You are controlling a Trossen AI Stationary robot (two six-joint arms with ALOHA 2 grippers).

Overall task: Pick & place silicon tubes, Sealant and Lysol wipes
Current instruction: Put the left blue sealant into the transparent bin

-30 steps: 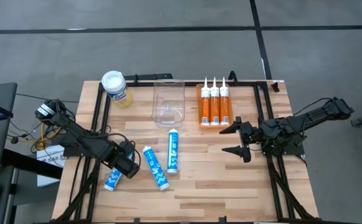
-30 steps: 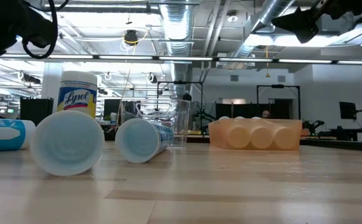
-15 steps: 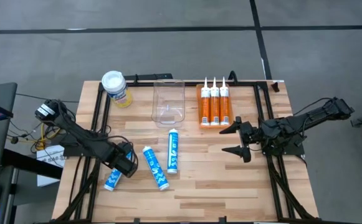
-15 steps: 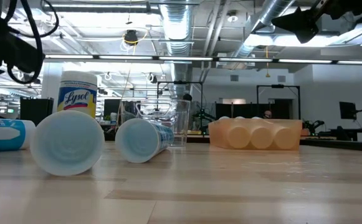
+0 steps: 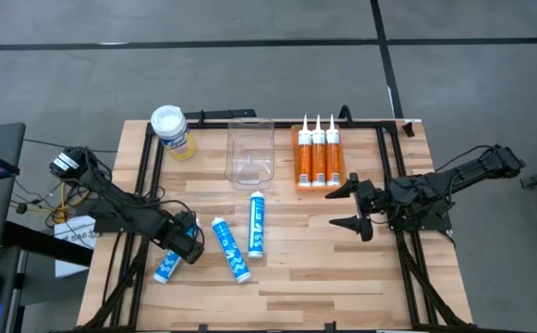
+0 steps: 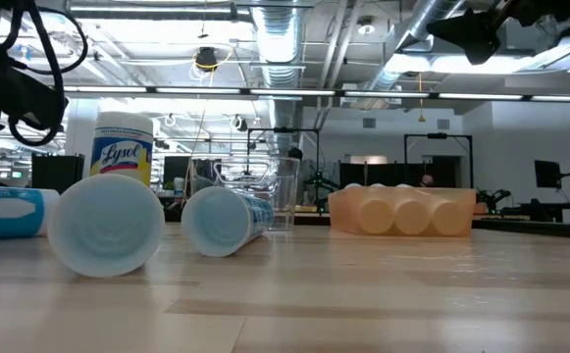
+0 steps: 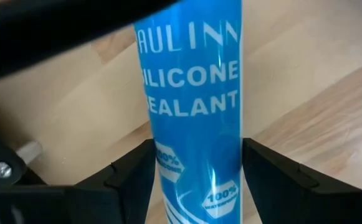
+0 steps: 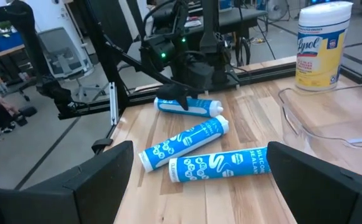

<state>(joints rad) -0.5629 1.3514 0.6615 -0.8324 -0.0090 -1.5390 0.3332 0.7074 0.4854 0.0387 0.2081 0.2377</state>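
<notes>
Three blue silicone tubes lie on their sides on the wooden table: the leftmost tube point(image 5: 166, 268), a middle one point(image 5: 231, 250) and a third point(image 5: 256, 224). My left gripper point(image 5: 183, 247) points down over the leftmost tube point(image 7: 190, 93). It is open, with one finger point(image 7: 134, 180) on each long side of the tube's labelled body, very close to it. Three orange sealant tubes point(image 5: 316, 155) lie side by side at the far middle. The Lysol wipes point(image 5: 172, 129) stand upright at the far left. My right gripper point(image 5: 354, 205) hangs open above the table's right part.
A clear plastic container point(image 5: 250, 153) stands between the Lysol wipes and the orange tubes. Black frame rails point(image 5: 148, 166) run along the table's left, right and far sides. Bare wood point(image 5: 323, 268) lies along the near edge and between the blue tubes and my right gripper.
My left gripper has gone down onto the leftmost blue tube and drifted slightly toward the table's left edge. The tubes, the wipes and my right arm have stayed where they were.
</notes>
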